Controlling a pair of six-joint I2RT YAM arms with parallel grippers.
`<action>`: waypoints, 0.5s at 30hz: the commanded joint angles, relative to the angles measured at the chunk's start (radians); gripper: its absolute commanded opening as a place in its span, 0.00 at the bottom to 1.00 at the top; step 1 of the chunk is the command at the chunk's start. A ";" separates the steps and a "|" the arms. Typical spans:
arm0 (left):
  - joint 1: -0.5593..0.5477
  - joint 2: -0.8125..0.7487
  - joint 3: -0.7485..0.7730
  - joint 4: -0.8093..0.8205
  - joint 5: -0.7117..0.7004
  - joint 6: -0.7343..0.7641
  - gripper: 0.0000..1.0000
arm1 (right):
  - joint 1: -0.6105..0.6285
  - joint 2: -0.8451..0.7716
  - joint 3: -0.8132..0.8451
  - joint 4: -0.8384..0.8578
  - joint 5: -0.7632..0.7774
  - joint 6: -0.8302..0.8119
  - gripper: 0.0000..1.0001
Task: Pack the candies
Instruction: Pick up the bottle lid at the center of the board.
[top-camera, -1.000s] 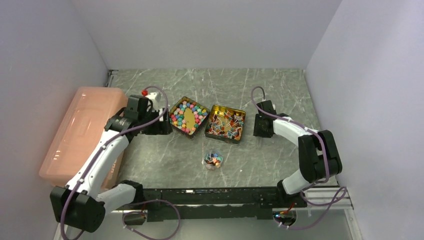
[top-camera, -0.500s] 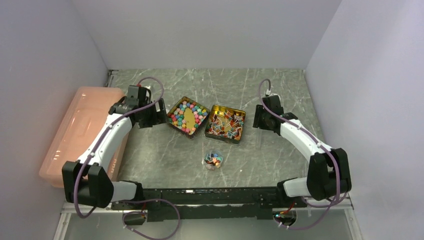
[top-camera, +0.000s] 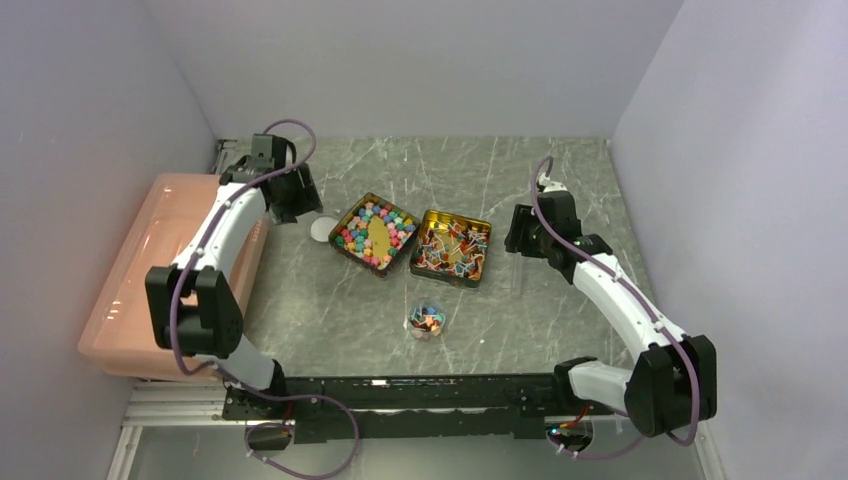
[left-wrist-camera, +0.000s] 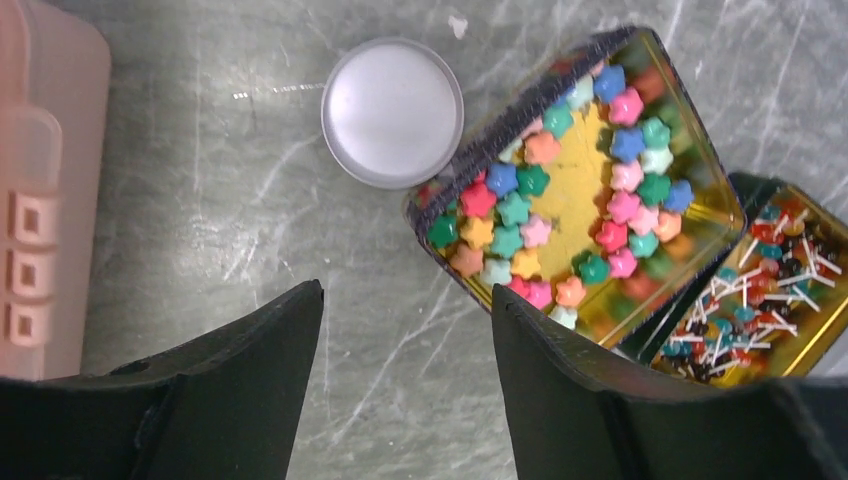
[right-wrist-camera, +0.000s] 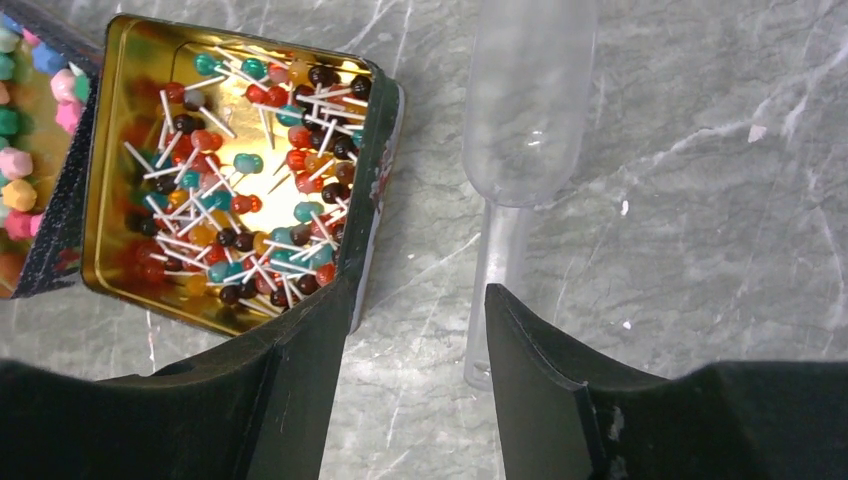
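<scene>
— Over on the left, what's being held?
— Nothing. The left gripper (left-wrist-camera: 405, 300) hangs above the table (top-camera: 330, 310), jaws apart, bare stone between them. Beyond it a white lid (left-wrist-camera: 392, 112) lies flat, just beside a corner of the gold tin (left-wrist-camera: 505, 130).
— And the candies?
— The candies (left-wrist-camera: 530, 180) are in that tin: little stars, pink, blue, green, orange, around a bare gold patch. The second tin (right-wrist-camera: 105, 230) sits right against it, full of round-headed bits on white sticks.
— And on the right?
— The right gripper (right-wrist-camera: 415, 300) is spread too, clamped on nothing. A clear scoop (right-wrist-camera: 525, 110) lies on the stone beside the second tin, its handle close by one of the fingers (right-wrist-camera: 560, 400); touching or not, I can't tell.
— Anything else?
— A small jar (top-camera: 426, 321) with coloured pieces inside stands alone toward the near edge, well apart from both tins. A pink box (top-camera: 150, 260) lies along the left edge.
</scene>
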 joint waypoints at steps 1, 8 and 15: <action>0.026 0.089 0.106 -0.050 -0.036 -0.013 0.67 | -0.005 -0.043 -0.015 0.008 -0.065 -0.016 0.56; 0.062 0.234 0.163 -0.069 -0.029 -0.026 0.62 | -0.005 -0.078 -0.042 0.032 -0.123 -0.010 0.56; 0.078 0.348 0.189 -0.075 -0.029 -0.044 0.59 | -0.005 -0.082 -0.060 0.048 -0.151 -0.009 0.57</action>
